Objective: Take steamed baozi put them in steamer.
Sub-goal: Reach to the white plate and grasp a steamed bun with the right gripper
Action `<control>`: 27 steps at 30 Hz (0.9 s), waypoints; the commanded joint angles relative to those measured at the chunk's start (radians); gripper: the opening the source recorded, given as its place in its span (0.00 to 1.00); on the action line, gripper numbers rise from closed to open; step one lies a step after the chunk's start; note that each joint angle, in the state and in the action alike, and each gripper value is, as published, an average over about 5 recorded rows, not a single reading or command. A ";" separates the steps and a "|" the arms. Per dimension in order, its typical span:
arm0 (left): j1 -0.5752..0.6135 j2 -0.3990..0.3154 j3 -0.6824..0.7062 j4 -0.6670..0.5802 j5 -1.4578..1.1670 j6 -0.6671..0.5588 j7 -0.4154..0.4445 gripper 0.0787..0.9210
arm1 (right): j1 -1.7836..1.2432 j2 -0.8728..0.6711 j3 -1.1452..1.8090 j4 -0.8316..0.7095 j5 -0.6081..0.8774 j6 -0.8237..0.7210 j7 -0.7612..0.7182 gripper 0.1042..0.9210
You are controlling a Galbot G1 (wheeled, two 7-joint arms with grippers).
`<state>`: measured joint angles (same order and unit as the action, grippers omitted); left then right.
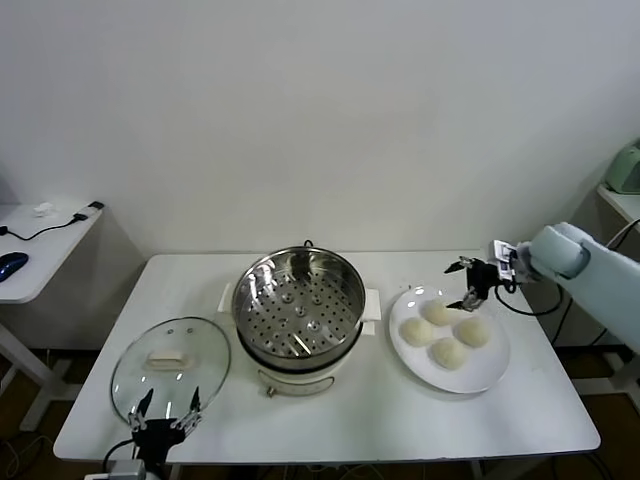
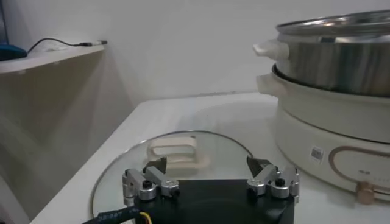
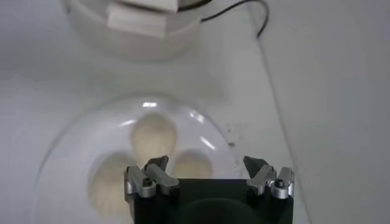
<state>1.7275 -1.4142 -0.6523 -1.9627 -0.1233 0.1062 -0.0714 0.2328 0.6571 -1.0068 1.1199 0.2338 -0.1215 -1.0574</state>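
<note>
Jaws spread wide on right gripper (image 1: 468, 283), hovering over rear of white plate (image 1: 490, 375) w/ four steamed baozi (image 1: 447, 353), steamer (image 1: 298, 300) beside still empty; buns prob soft, light, squashable, so pinch gently across sides; left gripper (image 1: 165, 412) parked, spread, by glass lid (image 1: 170, 362).

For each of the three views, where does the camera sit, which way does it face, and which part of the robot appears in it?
Head view: from the robot's head, forward and down at the table; shows both arms, steamer, glass lid, plate with four baozi.
Left wrist view: low over the glass lid, facing the back wall; shows the open left gripper.
Right wrist view: above the plate, looking down at the baozi; shows the open right gripper.
Shared: all three show the steamer.
</note>
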 commanded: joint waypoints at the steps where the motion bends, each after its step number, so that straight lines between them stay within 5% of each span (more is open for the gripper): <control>1: -0.004 -0.003 0.002 0.010 0.008 -0.002 0.001 0.88 | 0.262 0.106 -0.349 -0.171 -0.005 0.034 -0.171 0.88; 27: -0.016 -0.016 0.005 0.050 0.019 -0.004 0.001 0.88 | -0.098 0.411 -0.025 -0.546 -0.151 0.042 -0.060 0.88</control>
<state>1.7112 -1.4292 -0.6472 -1.9128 -0.1067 0.1023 -0.0702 0.1673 1.0203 -1.0578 0.6494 0.1150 -0.0812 -1.1127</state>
